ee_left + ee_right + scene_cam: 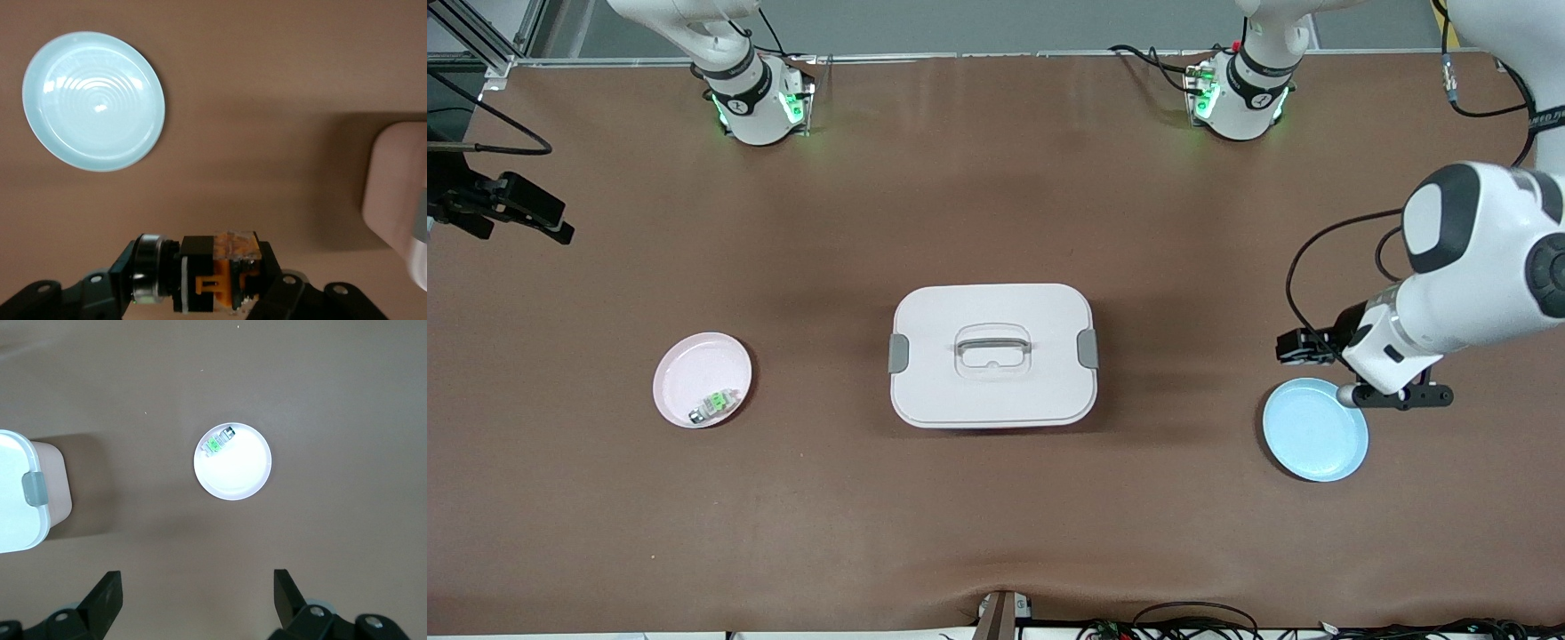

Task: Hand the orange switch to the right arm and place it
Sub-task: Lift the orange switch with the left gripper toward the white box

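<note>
The table cover [996, 516] looks like matt brown cloth; the blue plate [93, 101] beside the white box [992, 356] is glossy with smooth rings; the box looks like matt plastic; the orange switch [217, 273] has a shiny metal ring.

Two big white robot arms stand on round white bases with shiny green lights and black rings. The left arm [1476, 267] is fat and smooth, with rounded dark grey patches on its joints, and a thin black cable loops beside it down to its wrist. A small black box sits at that wrist. Its black two-finger jaws [207, 293] have flat black fingers [47, 297] with little round screw holes. The right arm's black jaws [197, 597] look the same, with chunky black fingers [107, 593].
</note>
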Action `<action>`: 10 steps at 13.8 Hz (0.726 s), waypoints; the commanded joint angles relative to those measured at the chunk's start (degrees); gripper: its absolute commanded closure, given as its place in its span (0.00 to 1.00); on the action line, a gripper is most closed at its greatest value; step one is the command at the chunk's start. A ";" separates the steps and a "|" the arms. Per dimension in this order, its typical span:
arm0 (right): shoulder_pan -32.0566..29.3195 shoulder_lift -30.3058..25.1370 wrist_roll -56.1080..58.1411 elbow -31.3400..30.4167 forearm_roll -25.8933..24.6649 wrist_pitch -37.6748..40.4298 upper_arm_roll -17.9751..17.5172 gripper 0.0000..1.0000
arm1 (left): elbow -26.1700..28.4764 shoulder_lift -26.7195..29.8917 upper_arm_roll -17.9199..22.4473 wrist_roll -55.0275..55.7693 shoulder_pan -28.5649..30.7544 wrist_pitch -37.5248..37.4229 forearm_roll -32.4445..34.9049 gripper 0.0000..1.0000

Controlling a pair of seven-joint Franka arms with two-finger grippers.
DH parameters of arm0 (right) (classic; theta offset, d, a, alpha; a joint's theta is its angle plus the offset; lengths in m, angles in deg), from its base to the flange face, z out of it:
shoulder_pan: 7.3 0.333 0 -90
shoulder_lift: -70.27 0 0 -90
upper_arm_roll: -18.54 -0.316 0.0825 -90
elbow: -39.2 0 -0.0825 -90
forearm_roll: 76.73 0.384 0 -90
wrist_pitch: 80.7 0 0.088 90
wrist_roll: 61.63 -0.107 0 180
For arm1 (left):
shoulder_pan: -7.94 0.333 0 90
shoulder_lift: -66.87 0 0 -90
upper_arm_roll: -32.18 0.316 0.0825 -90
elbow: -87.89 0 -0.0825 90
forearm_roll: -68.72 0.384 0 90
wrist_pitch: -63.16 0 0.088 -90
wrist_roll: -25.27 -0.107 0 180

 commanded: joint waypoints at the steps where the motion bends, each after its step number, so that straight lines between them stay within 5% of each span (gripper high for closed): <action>1: 0.48 0.09 -0.39 0.36 -0.23 0.56 -0.16 0.00 | -0.20 3.78 -2.83 6.17 0.43 -4.97 -4.18 1.00; 7: 0.48 1.32 0.23 0.53 -0.31 -0.41 -0.08 0.00 | -5.12 3.62 -12.94 30.59 -0.10 -7.89 -11.83 1.00; 10: 0.39 4.66 0.31 0.27 -0.31 0.12 -0.08 0.00 | -7.41 2.21 -14.53 41.75 -3.34 -7.45 -16.56 1.00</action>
